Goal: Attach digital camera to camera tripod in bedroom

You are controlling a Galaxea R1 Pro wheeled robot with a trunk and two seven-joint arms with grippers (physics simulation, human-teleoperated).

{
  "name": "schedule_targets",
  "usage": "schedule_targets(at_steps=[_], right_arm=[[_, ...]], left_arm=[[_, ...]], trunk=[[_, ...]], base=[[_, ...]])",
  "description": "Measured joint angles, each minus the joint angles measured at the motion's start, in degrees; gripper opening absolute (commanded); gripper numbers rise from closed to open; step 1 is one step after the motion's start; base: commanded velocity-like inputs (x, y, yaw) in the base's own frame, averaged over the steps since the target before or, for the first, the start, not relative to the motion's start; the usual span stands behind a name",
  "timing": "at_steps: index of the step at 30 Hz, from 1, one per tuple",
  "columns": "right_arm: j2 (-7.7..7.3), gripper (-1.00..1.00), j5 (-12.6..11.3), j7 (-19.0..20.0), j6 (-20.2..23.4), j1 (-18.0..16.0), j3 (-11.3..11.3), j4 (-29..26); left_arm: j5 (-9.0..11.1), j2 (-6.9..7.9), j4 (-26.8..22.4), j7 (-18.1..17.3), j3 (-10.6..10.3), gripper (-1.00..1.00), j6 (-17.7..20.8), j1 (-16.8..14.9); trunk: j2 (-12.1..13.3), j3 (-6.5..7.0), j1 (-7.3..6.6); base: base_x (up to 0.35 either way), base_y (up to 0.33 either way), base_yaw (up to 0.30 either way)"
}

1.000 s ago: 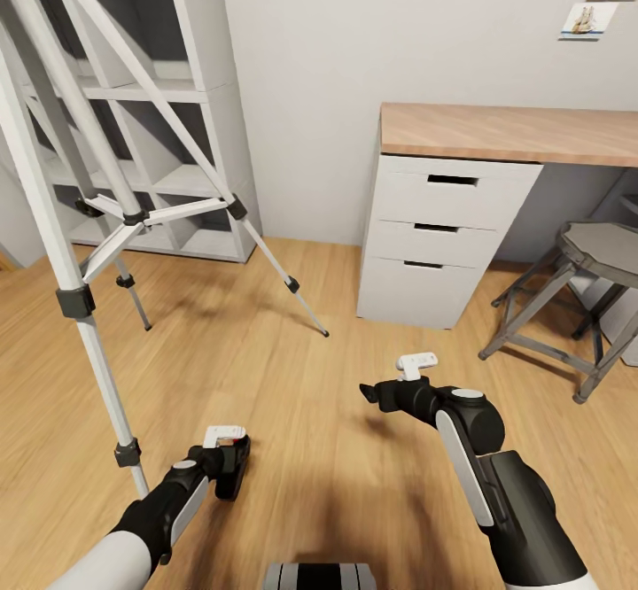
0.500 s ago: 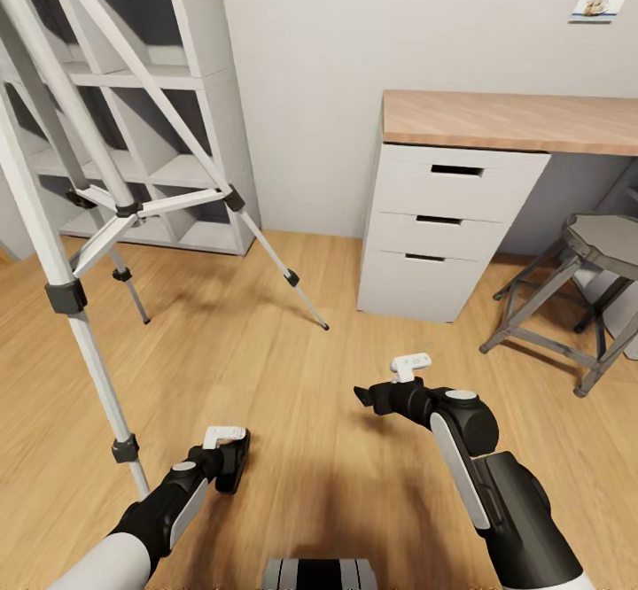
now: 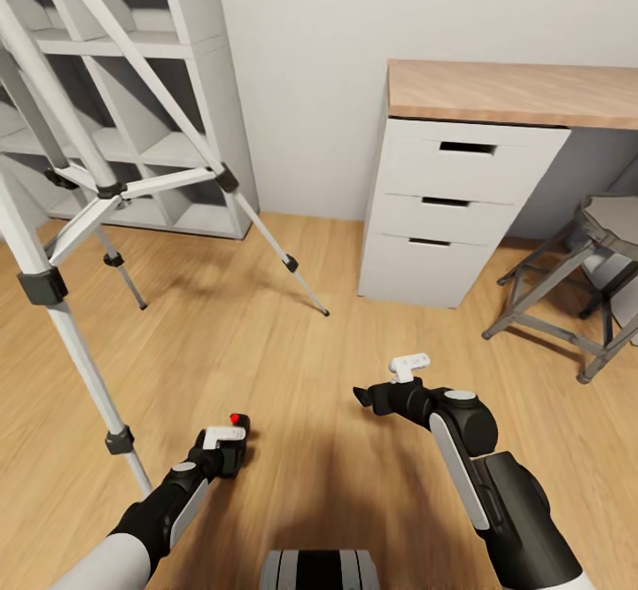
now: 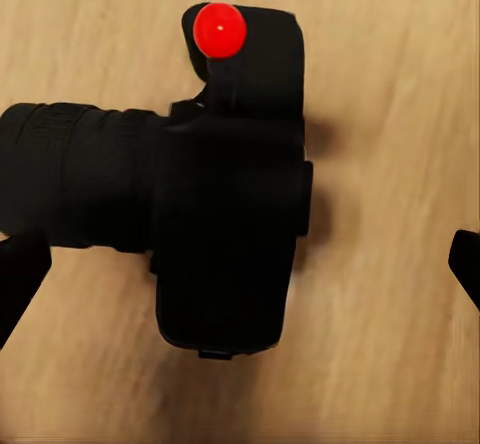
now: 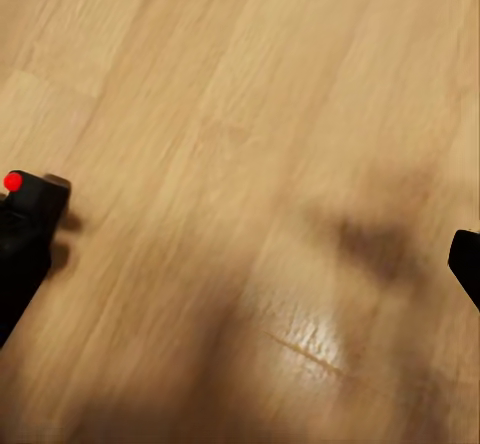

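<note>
Your robot faces a corner of the bedroom: plank floor [image 3: 266,342], grey-white wall [image 3: 301,85]. At the left stands a white cube shelf [image 3: 190,85], and in front of it the tripod [image 3: 115,187], its silver-white legs spread on the floor, one running down close beside your left arm; its head is cut off by the head view's top edge. At the right you have a desk [image 3: 514,94] with a wood top and three white drawers, and a grey stool [image 3: 585,280] beside it at the frame's edge.

Your right arm reaches forward over bare floor, and the right gripper [image 3: 361,395] shows black at its end. In the right wrist view one fingertip [image 5: 466,264] sits at the frame edge, with nothing visible in front of it; you cannot tell from these views how far its jaws are apart.

Your left gripper [image 3: 232,457] hangs low by the near tripod leg. The camera [image 4: 225,214] is right at it, its red button [image 3: 235,418] peeking above the wrist. In the left wrist view the camera lies between the two fingertips [image 4: 20,279], which stand wide at the frame edges, apart from the body: the claw is spread, not clamping. You cannot tell whether the camera rests on the floor.
</note>
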Motion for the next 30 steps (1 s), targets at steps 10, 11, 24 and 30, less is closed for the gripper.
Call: schedule_targets(at_steps=[10,11,24,30], right_arm=[[-0.04,1.00,0.0,0.0,0.0,0.0,-0.1,0.0],[-0.04,1.00,0.0,0.0,0.0,0.0,-0.1,0.0],[-0.02,1.00,0.0,0.0,0.0,0.0,-0.1,0.0],[-0.01,1.00,0.0,0.0,0.0,0.0,-0.1,0.0]], left_arm=[[0.0,0.01,0.0,0.0,0.0,1.00,0.0,0.0],[0.0,0.01,0.0,0.0,0.0,1.00,0.0,0.0],[-0.1,0.01,0.0,0.0,0.0,1.00,0.0,0.1],[-0.2,0.01,0.1,0.0,0.1,1.00,0.0,0.1]], trunk=[[-0.1,-2.22,0.26],[-0.1,-2.44,0.28],[-0.2,-3.33,0.38],[-0.2,-3.55,0.41]], base=[[0.000,0.000,0.000],[0.000,0.000,0.000],[0.000,0.000,0.000],[0.000,0.000,0.000]])
